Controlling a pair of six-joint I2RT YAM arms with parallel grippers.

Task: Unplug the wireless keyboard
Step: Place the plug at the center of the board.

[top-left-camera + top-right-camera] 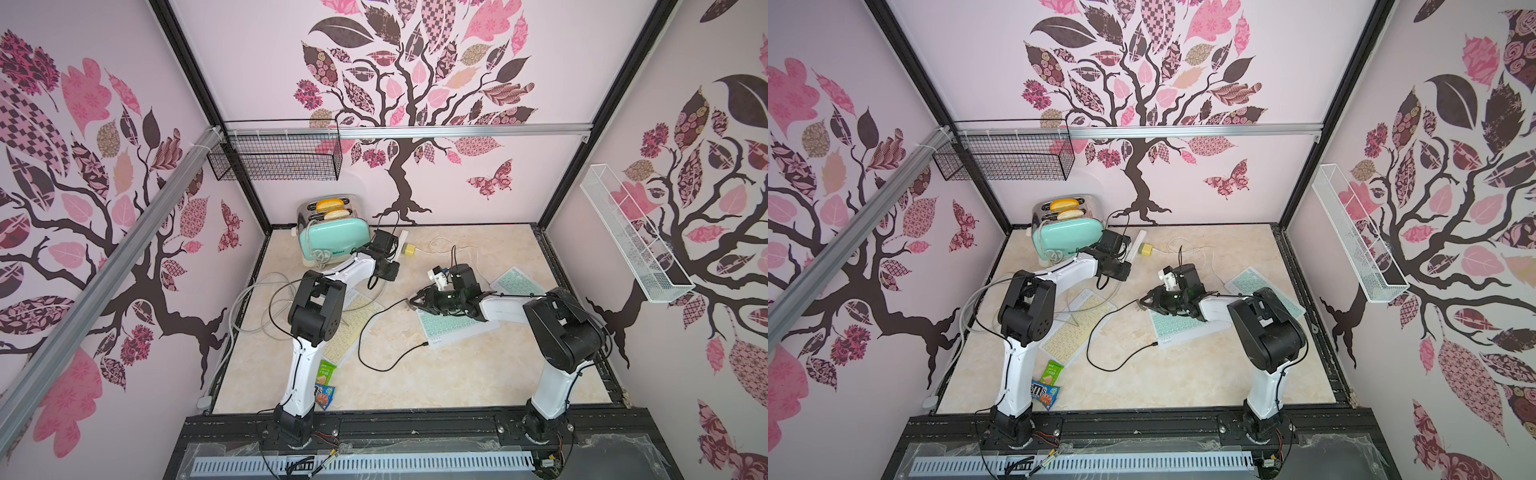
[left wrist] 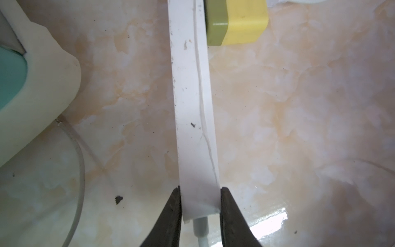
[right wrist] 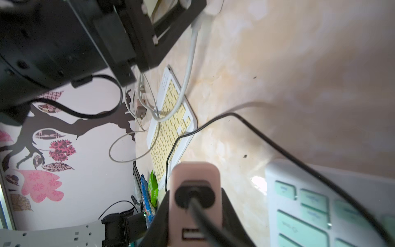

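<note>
**Right claw gripping, left one opening; black lead runs to the mint keyboard**

Left edge: loose white cables (image 1: 249, 307) looped against the left wall, crowding that margin. Far left corner: toaster (image 1: 336, 241) close to the far wall. Yellow keyboard (image 1: 353, 324) lies diagonally under the left arm with a white cable draped over it. Two snack packets (image 1: 326, 372) lie at its near end, beside the arm's base.

Left gripper (image 2: 199, 190) reaches far, fingers at both sides of the near end of the white power strip (image 2: 192, 96), letting go of it. Yellow charger (image 2: 241, 23) is on the strip's right side, further along.

Centre: black cable (image 3: 277, 147) sags in a wide loop over bare tabletop (image 1: 457, 386) between the keyboards. One end sits in the pink charger (image 3: 195, 173), pinched by the right gripper (image 3: 195, 203) over the far left corner of the mint keyboard (image 1: 453, 328). The other end lies at that keyboard's near left edge; seated or not, cannot tell.

Mint keyboard: right of centre, angled, under the right arm. Second mint keyboard (image 1: 517, 282) beyond it, towards the right edge. Near centre and near right: open marble up to the black rail
</note>
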